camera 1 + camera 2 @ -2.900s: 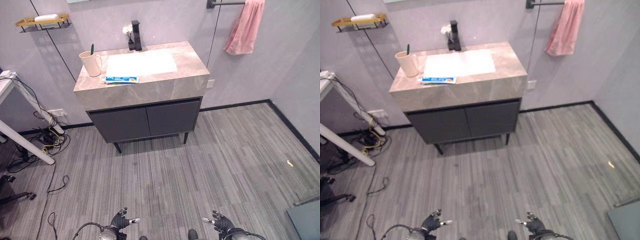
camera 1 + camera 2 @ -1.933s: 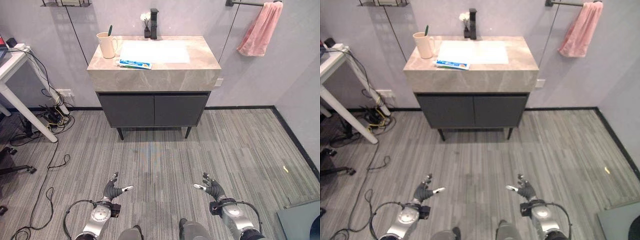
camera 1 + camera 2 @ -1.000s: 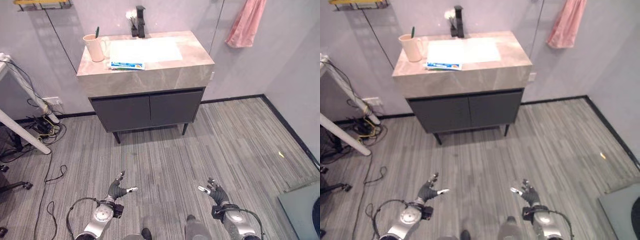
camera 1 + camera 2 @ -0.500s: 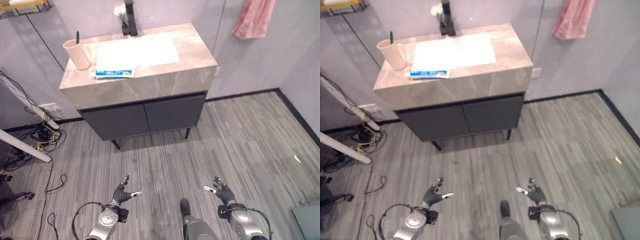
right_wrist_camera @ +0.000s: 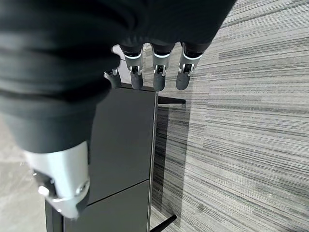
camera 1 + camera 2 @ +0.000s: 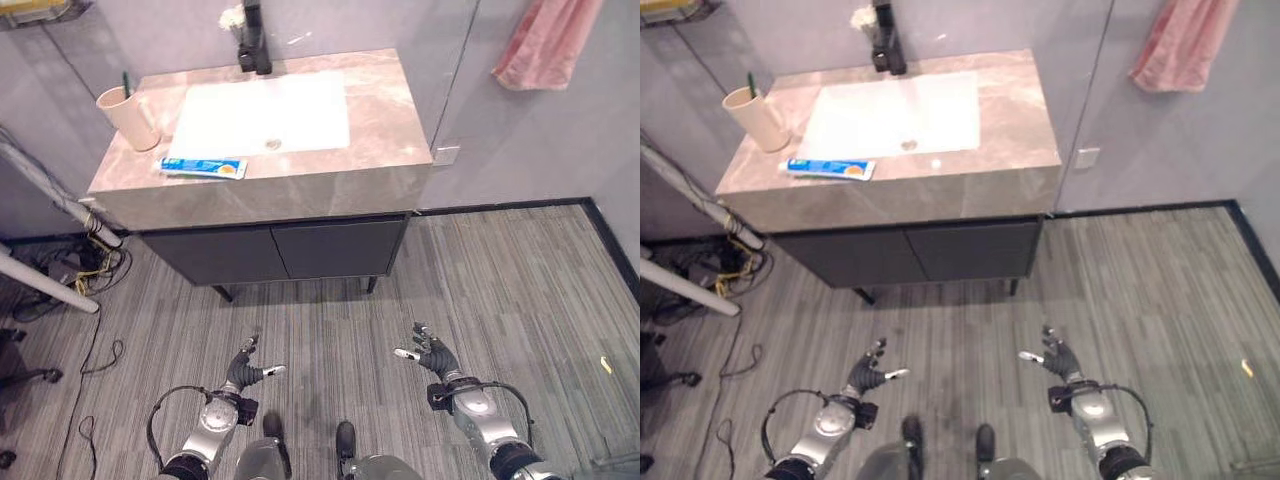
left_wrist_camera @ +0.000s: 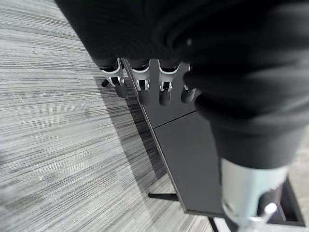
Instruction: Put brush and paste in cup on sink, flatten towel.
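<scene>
Toothpaste tube is shown lying flat on the sink counter near the cup (a brush handle already inside), the pink towel hangs bunched, and both the left hand and right hand, fingers apart and empty, are held low above the floor.

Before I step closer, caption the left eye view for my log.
Both open hands, left hand and right hand, low before marble vanity; blue toothpaste tube beside beige cup.

paste beside cup
</scene>
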